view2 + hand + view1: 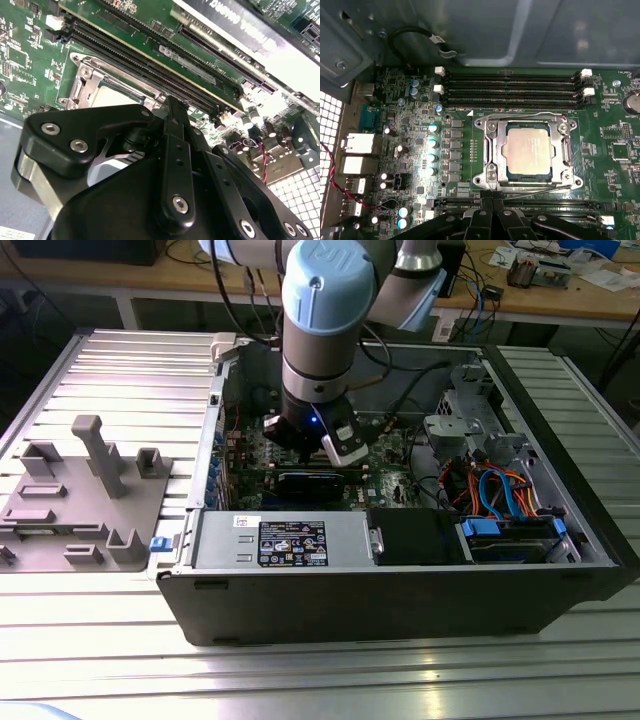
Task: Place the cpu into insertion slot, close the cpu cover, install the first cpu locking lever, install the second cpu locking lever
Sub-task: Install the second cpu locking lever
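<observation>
Cpu (528,151), silvery-grey and square, sits flat inside the cpu cover (492,150); clenched pincer (487,196) hovers beside

Brushed-metal cpu (528,150), shiny metal cpu cover (492,150), matt-black end effector (172,107).

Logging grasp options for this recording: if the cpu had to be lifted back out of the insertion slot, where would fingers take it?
By two opposite edges, from straight above. The cpu lies flat in the insertion slot with the cpu cover framing it, so little edge is probably free. The gripper sits just beside the slot.
</observation>
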`<state>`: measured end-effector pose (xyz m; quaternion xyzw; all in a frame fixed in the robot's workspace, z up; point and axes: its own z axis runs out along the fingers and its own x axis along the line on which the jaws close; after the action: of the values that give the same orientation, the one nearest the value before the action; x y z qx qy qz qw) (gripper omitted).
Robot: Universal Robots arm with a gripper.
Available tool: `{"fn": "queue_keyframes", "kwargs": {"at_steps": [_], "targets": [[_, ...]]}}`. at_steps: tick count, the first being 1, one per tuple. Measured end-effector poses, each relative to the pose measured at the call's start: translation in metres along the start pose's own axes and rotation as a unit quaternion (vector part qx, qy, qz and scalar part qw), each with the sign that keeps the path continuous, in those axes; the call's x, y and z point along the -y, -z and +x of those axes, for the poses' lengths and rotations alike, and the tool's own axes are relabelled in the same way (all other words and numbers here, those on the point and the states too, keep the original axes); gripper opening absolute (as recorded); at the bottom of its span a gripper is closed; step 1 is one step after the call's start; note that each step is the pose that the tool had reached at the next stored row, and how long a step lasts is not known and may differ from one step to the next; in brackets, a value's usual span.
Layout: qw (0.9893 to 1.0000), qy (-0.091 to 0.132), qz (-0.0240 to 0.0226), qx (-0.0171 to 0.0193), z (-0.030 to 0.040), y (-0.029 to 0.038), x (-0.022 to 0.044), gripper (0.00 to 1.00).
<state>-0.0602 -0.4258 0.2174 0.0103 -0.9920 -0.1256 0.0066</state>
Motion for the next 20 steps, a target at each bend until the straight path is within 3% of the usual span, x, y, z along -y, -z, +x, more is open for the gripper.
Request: {"fn": "queue_keyframes", "kwargs": {"at_steps": [7,12,20], "targets": [[1.0000,-0.004,-0.0049,0.0012,0.0007,-0.0018,0.0027,0.11],[0.9999,-0.004,-0.0140,0.0015,0.0032,-0.0058,0.0043,0.11],[0.9999,-0.005,-0.0164,0.0006,0.0056,-0.0108,0.0056,0.11]]}}
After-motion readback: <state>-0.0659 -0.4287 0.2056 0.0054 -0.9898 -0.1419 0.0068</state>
